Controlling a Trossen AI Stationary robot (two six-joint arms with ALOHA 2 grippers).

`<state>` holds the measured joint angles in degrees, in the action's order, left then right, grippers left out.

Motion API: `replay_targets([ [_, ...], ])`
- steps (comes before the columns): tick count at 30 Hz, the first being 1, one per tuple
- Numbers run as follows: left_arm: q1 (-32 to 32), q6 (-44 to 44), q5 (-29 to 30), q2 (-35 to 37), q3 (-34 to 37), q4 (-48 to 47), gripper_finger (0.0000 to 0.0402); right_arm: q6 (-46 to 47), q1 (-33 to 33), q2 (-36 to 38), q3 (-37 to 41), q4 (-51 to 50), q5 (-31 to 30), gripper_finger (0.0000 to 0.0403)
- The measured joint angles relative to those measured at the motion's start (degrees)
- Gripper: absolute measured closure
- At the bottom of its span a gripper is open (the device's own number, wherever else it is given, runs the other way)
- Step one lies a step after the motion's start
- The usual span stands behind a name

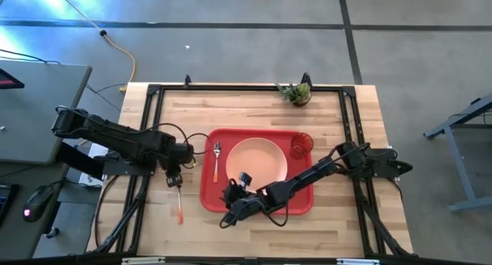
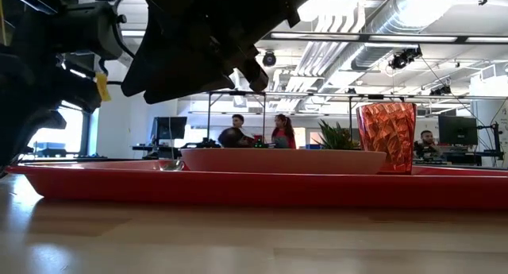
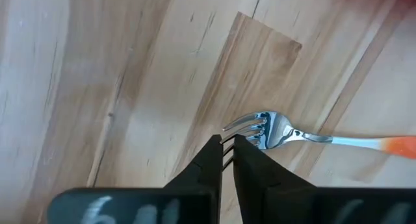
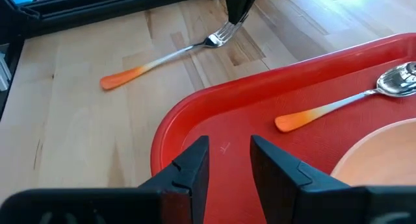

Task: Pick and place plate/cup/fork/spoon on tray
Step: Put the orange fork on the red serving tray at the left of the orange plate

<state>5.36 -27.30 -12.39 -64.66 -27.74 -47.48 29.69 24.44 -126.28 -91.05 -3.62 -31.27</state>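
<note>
Your left gripper [image 3: 224, 146] is pinching the fork [image 3: 305, 137] tines beside the tray [image 4: 260, 94], while your right gripper [image 4: 224, 152] is hanging apart-fingered over the tray.

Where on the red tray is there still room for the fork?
The large red rectangular tray is bare along its near edge, under the right gripper. The orange-handled spoon, round peach plate and small red-orange cup crowd the rest.

Two dark jointed arms with black wedge fingers

Both arms are matt black with boxy segments and looping black cables; left gripper [image 3: 225, 158] and right gripper [image 4: 229, 160] each end in two tapered black fingers on a dark crossbar.
</note>
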Motion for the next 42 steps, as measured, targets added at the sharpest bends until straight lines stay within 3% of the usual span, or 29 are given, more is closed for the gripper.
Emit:
replay_targets([
  [7, 3.57, 1.13, 0.77, 1.43, -3.54, -0.80, 0.0395, -1.28, 1.16, 0.00, 0.00, -0.06, -3.18, 0.0300],
  [14, 4.28, 9.13, -1.10, 4.39, -12.59, -3.22, 0.0401, 2.25, 3.43, 0.02, 0.00, -0.17, -6.18, 0.0300],
  [22, -6.38, 26.11, 1.52, 1.09, -19.47, -0.56, 0.0401, 6.50, 5.07, 0.04, 0.00, -2.03, -6.21, 0.0300],
  [31, -21.75, 34.68, -12.41, -10.61, -23.85, 4.42, 0.0401, 12.51, 5.25, 0.04, 0.00, -8.55, -6.16, 0.0300],
  [37, -27.49, 43.46, -13.28, -19.79, -25.96, 4.58, 0.0401, 14.25, 5.34, 0.04, 0.02, -11.25, -6.14, 0.0300],
  [42, -30.59, 46.22, -18.35, -27.96, -29.12, 5.74, 0.0401, 13.96, 5.36, 0.04, 0.02, -11.26, -5.54, 0.0300],
])
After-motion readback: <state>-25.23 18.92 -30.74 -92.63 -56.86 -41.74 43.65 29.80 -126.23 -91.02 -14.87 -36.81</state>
